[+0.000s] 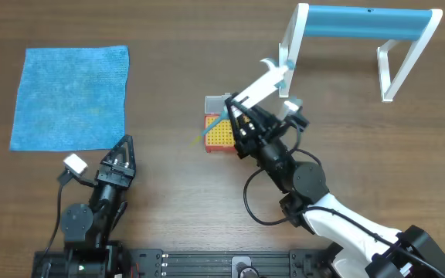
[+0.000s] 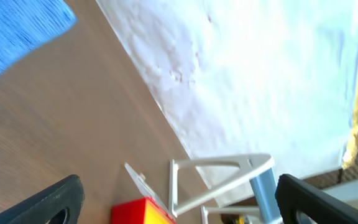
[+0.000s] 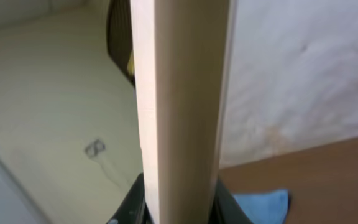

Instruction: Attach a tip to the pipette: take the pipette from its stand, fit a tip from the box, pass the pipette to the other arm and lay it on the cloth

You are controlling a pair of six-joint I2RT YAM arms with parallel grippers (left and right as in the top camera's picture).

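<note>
Wooden table (image 1: 168,208) was noted, with the cloth (image 1: 72,96) laid flat at far left and the stand (image 1: 361,23) at far right. The pipette (image 1: 261,86) was held tilted above the tip box (image 1: 219,133), clamped in the right gripper (image 1: 242,116). The left gripper (image 1: 122,150) was seen below the cloth, fingers apart.

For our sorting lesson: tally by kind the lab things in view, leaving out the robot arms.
blue woven cloth: 1
white pipette: 1
red and yellow tip box: 1
white-framed stand with a blue bar: 1
Total: 4
</note>
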